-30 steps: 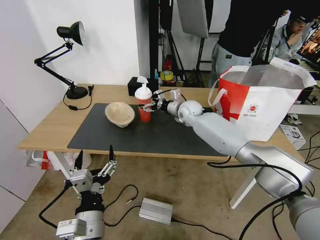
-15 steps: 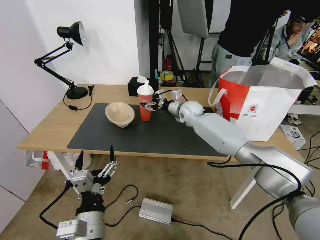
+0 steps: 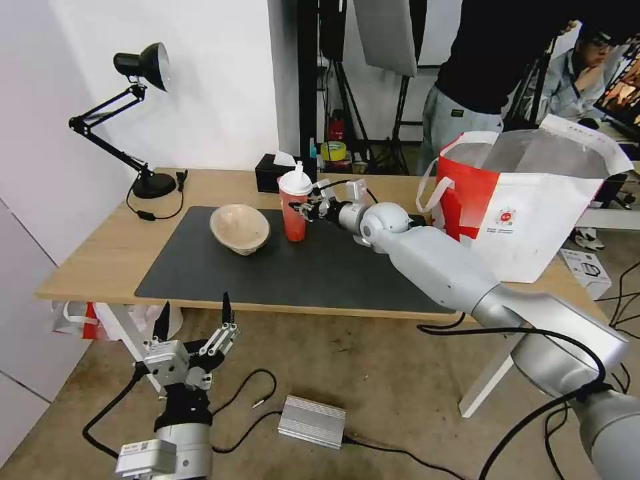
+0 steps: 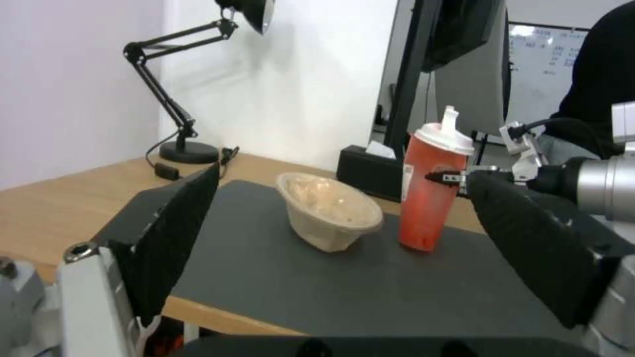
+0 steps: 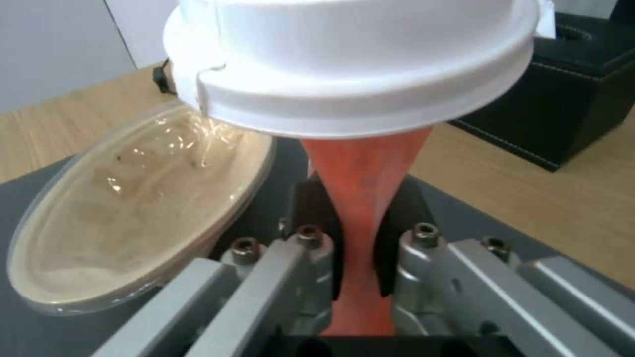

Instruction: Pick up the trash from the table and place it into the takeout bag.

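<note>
My right gripper (image 3: 308, 210) is shut on the red translucent cup (image 3: 293, 217) with a white lid, gripping its side below the lid (image 5: 350, 64). The cup (image 4: 426, 198) leans, its base at or just above the dark grey mat (image 3: 300, 270). A beige bowl (image 3: 240, 228) lies tilted on the mat just left of the cup. The takeout bag (image 3: 533, 213), red and white with foil lining, stands open at the table's (image 3: 93, 257) right end. My left gripper (image 3: 195, 303) is held open in front of the table's front edge, holding nothing.
A black tissue box (image 3: 269, 175) sits behind the cup. A black desk lamp (image 3: 152, 181) stands at the back left. A person stands behind the bag. On the floor lie a silver box (image 3: 311, 421) and cables; a red-and-white plastic bag (image 3: 73, 319) sits under the table.
The right gripper has closed on the cup, and the cup has barely moved. The left arm has barely moved.
</note>
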